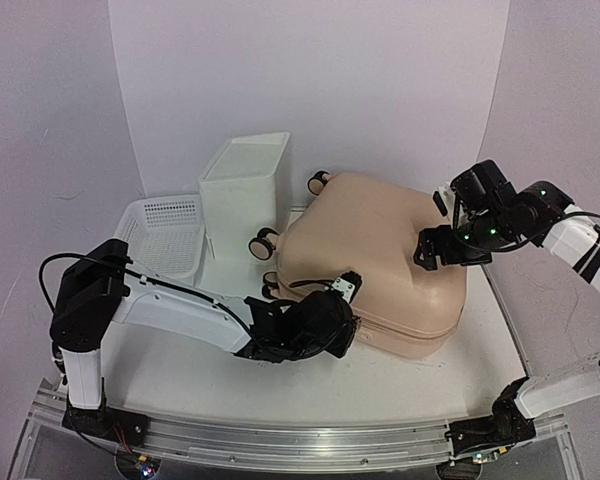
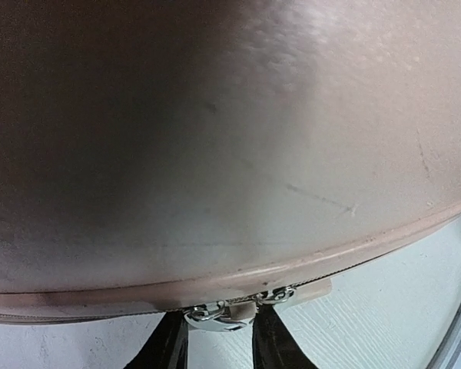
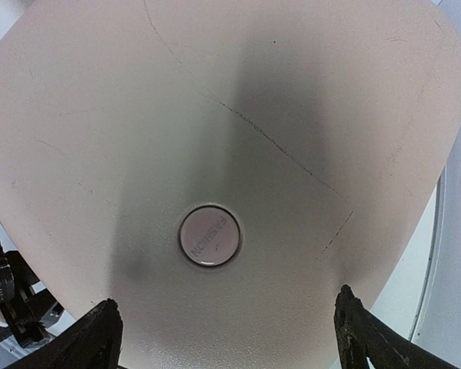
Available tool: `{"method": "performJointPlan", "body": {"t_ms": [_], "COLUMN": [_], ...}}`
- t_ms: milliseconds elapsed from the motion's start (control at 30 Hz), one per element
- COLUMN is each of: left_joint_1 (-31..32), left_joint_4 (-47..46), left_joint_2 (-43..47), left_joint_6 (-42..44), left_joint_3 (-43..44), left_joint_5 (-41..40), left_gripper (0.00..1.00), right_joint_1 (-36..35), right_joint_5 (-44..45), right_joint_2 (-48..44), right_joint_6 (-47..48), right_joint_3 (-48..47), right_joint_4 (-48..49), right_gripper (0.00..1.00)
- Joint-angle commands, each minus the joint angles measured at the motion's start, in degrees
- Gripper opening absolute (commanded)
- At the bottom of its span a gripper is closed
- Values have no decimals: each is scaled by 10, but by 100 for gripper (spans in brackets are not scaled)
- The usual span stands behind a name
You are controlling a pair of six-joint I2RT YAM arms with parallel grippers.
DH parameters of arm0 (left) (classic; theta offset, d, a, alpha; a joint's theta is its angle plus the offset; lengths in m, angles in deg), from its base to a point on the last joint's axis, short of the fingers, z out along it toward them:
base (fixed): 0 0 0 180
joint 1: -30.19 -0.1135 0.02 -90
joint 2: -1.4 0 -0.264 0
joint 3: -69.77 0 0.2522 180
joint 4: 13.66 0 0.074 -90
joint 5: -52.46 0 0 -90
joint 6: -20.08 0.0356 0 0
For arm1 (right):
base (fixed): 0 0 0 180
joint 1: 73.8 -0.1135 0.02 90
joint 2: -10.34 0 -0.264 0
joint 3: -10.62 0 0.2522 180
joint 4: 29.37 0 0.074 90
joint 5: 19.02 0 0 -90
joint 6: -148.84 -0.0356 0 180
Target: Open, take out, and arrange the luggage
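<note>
Luggage (image 1: pixel 380 250), 1, peach-pink hard-shell, lying flat and zipped at centre-right of the table (image 1: pixel 480 350), with a round badge (image 3: pixel 209 235) reading "FASHION" and 3 caster wheels (image 1: pixel 264 241) on its left; left gripper (image 2: pixel 220 327) part open around 2 zipper pulls (image 2: pixel 223 315) at the near seam, right gripper (image 3: pixel 227 298) spread wide over the lid; far left, 1 white drawer box (image 1: pixel 242 190) and 1 mesh basket (image 1: pixel 165 225).

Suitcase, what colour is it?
The suitcase is plain peach-pink, with no pattern. The top external view shows it best.
</note>
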Motion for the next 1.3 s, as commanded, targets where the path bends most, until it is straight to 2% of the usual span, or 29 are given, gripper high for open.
{"method": "performJointPlan", "body": {"t_ms": [0,133,267,333,367,667,800,933,1033,1133,1267], "left_joint_1": [-8,-8,-9,-9,-9,-45,-83,-115,-173,-229,-265], "left_joint_4": [19,48,65,74,78,80,75,40,-24,-51,-109], "left_joint_2": [-12,-11,-11,-7,-3,62,105,157,191,203,220], "left_joint_6": [-2,-14,-11,-19,-20,-29,-37,-7,29,55,71], "left_joint_3": [43,49,52,48,44,-44,-95,-153,-208,-239,-266], "left_joint_5": [-77,-111,-134,-146,-151,-115,-76,-62,26,104,178], "left_gripper": [31,29,14,2,1,0,0,0,0,0,0], "right_joint_1": [-4,-4,-3,-3,-4,-3,-3,-3,-3,-3,-8], "right_joint_5": [-5,-7,-1,2,5,22,28,35,25,5,-21], "right_joint_2": [-13,-13,-15,-16,-18,-24,-24,-24,-30,-30,-8], "right_joint_6": [-10,-10,-10,-10,-11,-7,-1,22,82,160,185], "right_joint_3": [-20,-20,-18,-16,-15,-10,-7,-4,-2,-11,-56], "right_joint_4": [14,15,16,16,16,16,16,15,16,16,9], "right_gripper": [95,95,95,95,95,96,96,97,98,98,98]}}
